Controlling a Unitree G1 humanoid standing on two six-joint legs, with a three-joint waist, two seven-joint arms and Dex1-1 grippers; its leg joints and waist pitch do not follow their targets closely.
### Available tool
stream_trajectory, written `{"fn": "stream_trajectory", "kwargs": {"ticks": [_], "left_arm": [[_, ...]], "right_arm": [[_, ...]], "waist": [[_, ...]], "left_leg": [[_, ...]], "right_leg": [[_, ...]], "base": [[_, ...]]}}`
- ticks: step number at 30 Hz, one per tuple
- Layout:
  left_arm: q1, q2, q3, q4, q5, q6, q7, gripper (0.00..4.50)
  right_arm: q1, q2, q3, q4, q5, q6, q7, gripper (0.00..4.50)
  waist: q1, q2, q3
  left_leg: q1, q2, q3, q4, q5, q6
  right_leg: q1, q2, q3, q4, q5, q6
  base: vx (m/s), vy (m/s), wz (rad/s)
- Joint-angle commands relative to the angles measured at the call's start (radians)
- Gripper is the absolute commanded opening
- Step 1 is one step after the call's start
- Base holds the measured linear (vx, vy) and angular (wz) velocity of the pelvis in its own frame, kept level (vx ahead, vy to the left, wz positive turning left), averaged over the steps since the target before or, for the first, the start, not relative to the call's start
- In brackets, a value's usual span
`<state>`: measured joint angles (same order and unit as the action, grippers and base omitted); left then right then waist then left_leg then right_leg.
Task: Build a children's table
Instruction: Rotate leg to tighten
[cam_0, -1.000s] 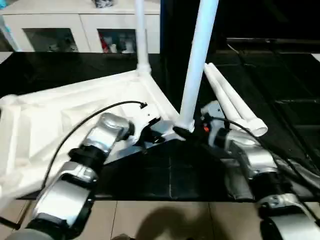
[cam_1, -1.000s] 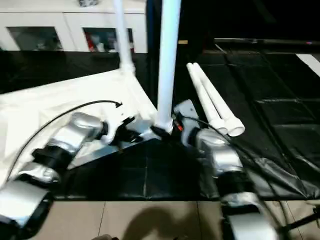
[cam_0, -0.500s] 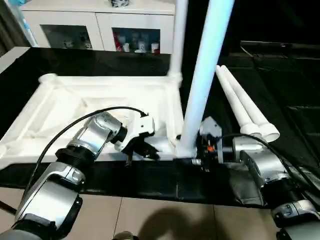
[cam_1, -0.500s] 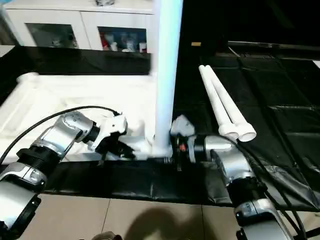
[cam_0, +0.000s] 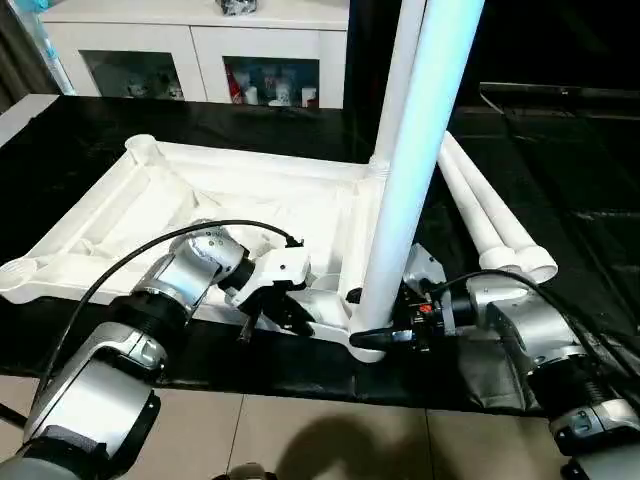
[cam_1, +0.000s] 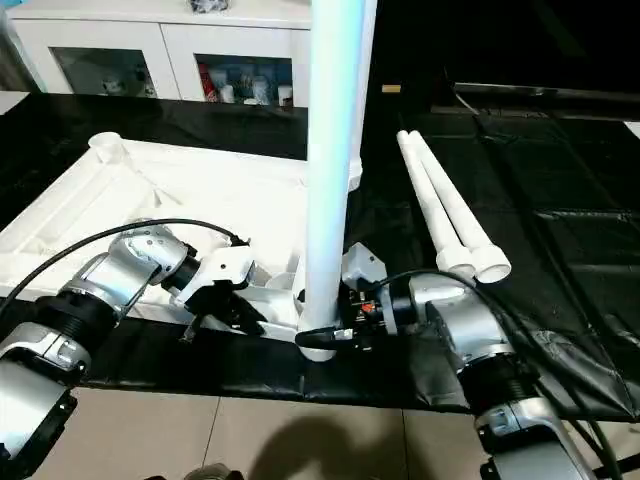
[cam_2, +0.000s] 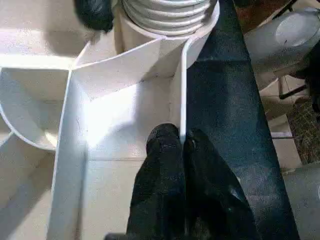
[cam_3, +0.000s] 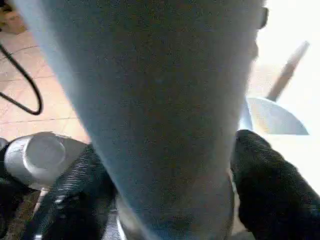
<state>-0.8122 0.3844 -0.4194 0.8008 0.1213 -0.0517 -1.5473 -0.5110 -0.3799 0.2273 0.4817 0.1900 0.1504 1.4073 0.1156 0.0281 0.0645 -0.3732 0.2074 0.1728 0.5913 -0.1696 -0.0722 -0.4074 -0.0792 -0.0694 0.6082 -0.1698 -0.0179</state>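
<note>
Your left pincer pinches the upturned top's near rim, steadying it at lower centre, while your right pincer straddles the upright leg, seemingly seating it in the socket.

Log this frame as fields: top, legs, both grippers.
tabletop: white, ribbed underside up, on black mat
legs fitted: near leg, far leg
legs loose: two, lying on mat to the right
left gripper: shut, pinching the top's edge wall
right gripper: fingers either side of near leg's base
</note>
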Motion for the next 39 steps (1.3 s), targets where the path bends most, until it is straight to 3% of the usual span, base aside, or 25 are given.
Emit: {"fn": "stream_trajectory", "kwargs": {"ticks": [1, 9, 11, 15, 17, 19, 20, 23, 27, 31, 36, 37, 39], "left_arm": [[-0.023, -0.001, -0.026, 0.000, 0.003, -0.020, -0.055, 0.00], [-0.022, -0.009, -0.007, 0.007, -0.008, -0.003, -0.045, 0.00], [-0.027, -0.027, 0.016, 0.016, -0.024, 0.036, -0.008, 0.00], [-0.031, -0.047, 0.051, 0.013, -0.040, 0.103, 0.068, 0.00], [-0.031, -0.063, 0.075, 0.000, -0.049, 0.157, 0.126, 0.00], [-0.035, -0.101, 0.122, -0.022, -0.060, 0.256, 0.250, 0.00], [-0.038, -0.123, 0.146, -0.033, -0.065, 0.306, 0.314, 0.00], [-0.038, -0.159, 0.176, -0.054, -0.069, 0.371, 0.401, 0.00], [-0.068, -0.218, 0.217, -0.034, -0.064, 0.432, 0.555, 0.00], [-0.123, -0.287, 0.290, 0.015, -0.073, 0.466, 0.772, 0.00], [-0.123, -0.290, 0.297, 0.006, -0.068, 0.446, 0.779, 0.00], [-0.115, -0.287, 0.289, -0.002, -0.063, 0.438, 0.764, 0.00], [-0.111, -0.285, 0.284, -0.004, -0.060, 0.435, 0.757, 0.00]], "right_arm": [[0.000, -0.008, 0.003, -0.016, 0.006, 0.007, 0.008, 3.06], [0.012, 0.005, 0.006, -0.030, 0.018, 0.023, 0.007, 2.68], [0.026, 0.019, -0.005, -0.050, 0.043, 0.051, -0.006, 2.67], [0.038, 0.049, -0.032, -0.077, 0.071, 0.098, -0.064, 2.66], [0.041, 0.080, -0.050, -0.081, 0.070, 0.126, -0.140, 2.66], [0.029, 0.150, -0.077, -0.039, 0.017, 0.121, -0.339, 2.65], [0.017, 0.188, -0.092, -0.011, -0.007, 0.124, -0.439, 2.65], [-0.011, 0.254, -0.112, 0.043, -0.030, 0.127, -0.577, 2.64], [-0.071, 0.344, -0.132, 0.141, -0.069, 0.115, -0.777, 2.64], [-0.155, 0.427, -0.204, 0.259, -0.088, 0.123, -0.994, 2.64], [-0.168, 0.435, -0.233, 0.283, -0.075, 0.116, -1.022, 2.64], [-0.165, 0.434, -0.238, 0.282, -0.072, 0.114, -1.021, 2.99], [-0.167, 0.435, -0.244, 0.287, -0.070, 0.109, -1.026, 2.99]], "waist": [[-0.003, -0.007, -0.080], [-0.003, -0.005, -0.081], [-0.002, 0.000, -0.081], [-0.002, -0.001, -0.079], [-0.004, 0.007, -0.077], [-0.011, 0.006, -0.076], [-0.021, 0.004, -0.075], [-0.045, 0.000, -0.075], [-0.060, 0.000, -0.078], [-0.060, 0.003, -0.081], [-0.056, 0.007, -0.088], [-0.056, 0.007, -0.089], [-0.055, 0.009, -0.088]], "left_leg": [[0.013, 0.022, 0.001, -0.065, -0.204, 0.052], [0.013, 0.022, 0.001, -0.064, -0.196, 0.049], [0.014, 0.022, 0.001, -0.064, -0.202, 0.048], [0.015, 0.022, 0.000, -0.066, -0.218, 0.038], [0.015, 0.020, -0.002, -0.067, -0.239, 0.026], [0.016, 0.019, -0.004, -0.070, -0.253, 0.005], [0.010, 0.015, -0.007, -0.072, -0.254, -0.010], [0.005, 0.007, -0.010, -0.073, -0.242, -0.021], [0.009, 0.003, -0.002, -0.063, -0.202, 0.014], [0.014, 0.005, -0.002, -0.063, -0.188, 0.012], [0.007, 0.007, -0.003, -0.061, -0.130, 0.049], [0.007, 0.007, -0.003, -0.059, -0.119, 0.060], [0.007, 0.006, -0.002, -0.058, -0.118, 0.070]], "right_leg": [[0.057, -0.059, 0.040, -0.069, -0.208, -0.240], [0.058, -0.059, 0.040, -0.067, -0.190, -0.245], [0.057, -0.059, 0.040, -0.067, -0.190, -0.250], [0.058, -0.058, 0.039, -0.070, -0.207, -0.247], [0.057, -0.059, 0.038, -0.074, -0.242, -0.237], [0.056, -0.061, 0.039, -0.077, -0.284, -0.222], [0.059, -0.062, 0.037, -0.076, -0.302, -0.213], [0.064, -0.060, 0.031, -0.084, -0.359, -0.181], [0.059, -0.054, 0.036, -0.083, -0.262, -0.215], [0.058, -0.052, 0.037, -0.078, -0.217, -0.234], [0.066, -0.052, 0.037, -0.062, -0.054, -0.262], [0.068, -0.052, 0.037, -0.059, -0.022, -0.271], [0.069, -0.053, 0.037, -0.059, -0.014, -0.279]], "base": [[0.000, 0.000, 0.00], [0.000, 0.000, 0.00], [0.000, 0.000, 0.00], [0.000, 0.000, 0.00], [0.000, 0.000, 0.00], [0.000, 0.000, 0.00], [0.000, 0.000, 0.00], [0.000, 0.000, 0.00], [0.000, 0.000, 0.00], [0.000, 0.000, 0.00], [0.000, 0.000, 0.00], [0.000, 0.000, 0.00], [0.000, 0.000, 0.00]]}}
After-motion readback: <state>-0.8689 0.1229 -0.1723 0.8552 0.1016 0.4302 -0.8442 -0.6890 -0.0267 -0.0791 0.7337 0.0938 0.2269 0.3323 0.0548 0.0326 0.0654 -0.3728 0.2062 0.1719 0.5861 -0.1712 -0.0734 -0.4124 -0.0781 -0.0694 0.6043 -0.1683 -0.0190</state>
